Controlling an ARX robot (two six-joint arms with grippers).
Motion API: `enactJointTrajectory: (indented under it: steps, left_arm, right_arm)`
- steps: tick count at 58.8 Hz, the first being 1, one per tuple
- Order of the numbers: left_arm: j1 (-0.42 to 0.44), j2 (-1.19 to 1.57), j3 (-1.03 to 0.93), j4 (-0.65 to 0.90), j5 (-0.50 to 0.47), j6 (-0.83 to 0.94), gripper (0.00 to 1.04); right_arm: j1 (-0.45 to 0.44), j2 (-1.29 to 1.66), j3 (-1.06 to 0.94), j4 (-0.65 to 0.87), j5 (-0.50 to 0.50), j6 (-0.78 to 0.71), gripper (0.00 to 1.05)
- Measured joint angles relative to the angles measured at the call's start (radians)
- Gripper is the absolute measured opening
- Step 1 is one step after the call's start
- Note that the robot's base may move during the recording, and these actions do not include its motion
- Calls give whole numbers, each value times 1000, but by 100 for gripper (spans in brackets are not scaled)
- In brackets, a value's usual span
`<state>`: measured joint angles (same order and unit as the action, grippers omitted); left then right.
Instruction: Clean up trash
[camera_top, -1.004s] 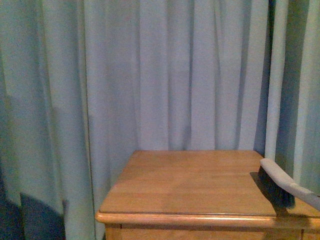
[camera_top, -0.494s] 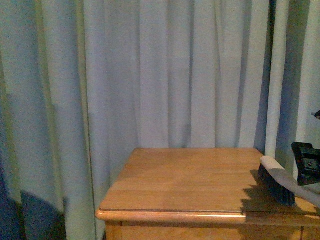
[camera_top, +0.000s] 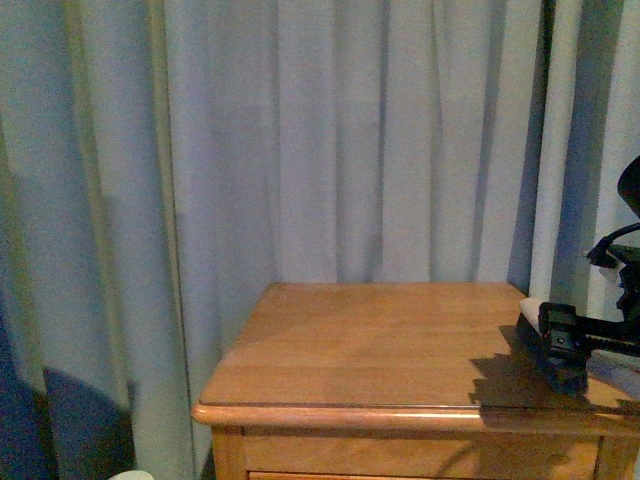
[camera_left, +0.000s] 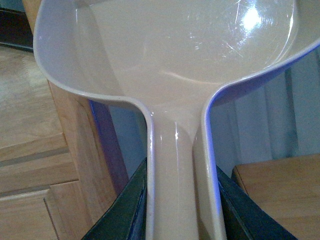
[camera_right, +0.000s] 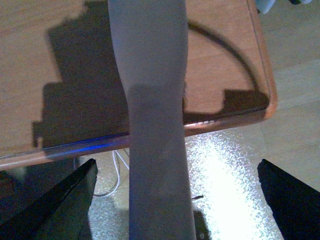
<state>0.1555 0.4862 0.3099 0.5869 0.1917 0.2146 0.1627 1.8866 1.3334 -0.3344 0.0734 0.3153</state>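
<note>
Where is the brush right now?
In the front view the brush lies at the right side of the wooden table, handle overhanging its edge, between the open fingers of the right claw.

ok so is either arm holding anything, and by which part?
Left gripper holds the dustpan by its handle, fingers pressed on both sides. Right gripper is open, straddling the brush handle without gripping it.

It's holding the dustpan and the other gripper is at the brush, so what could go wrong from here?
1. The right gripper is open, fingers wide of the brush handle, which overhangs the table edge. An off-centre close could knock it off.
2. The left gripper clamps the dustpan only by its narrow handle, so the pan might twist.
3. No trash shows in any view, so sweeping could start blind.
</note>
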Motion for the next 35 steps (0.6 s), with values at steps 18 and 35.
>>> enactJointTrajectory:
  steps: [18,35]
  left_arm:
    - [0,0,0,0,0,0,28]
    - [0,0,0,0,0,0,28]
  right_arm:
    - [-4,3,2,7,-16,8,24]
    - [3,-158,-121,194,21,-95,19]
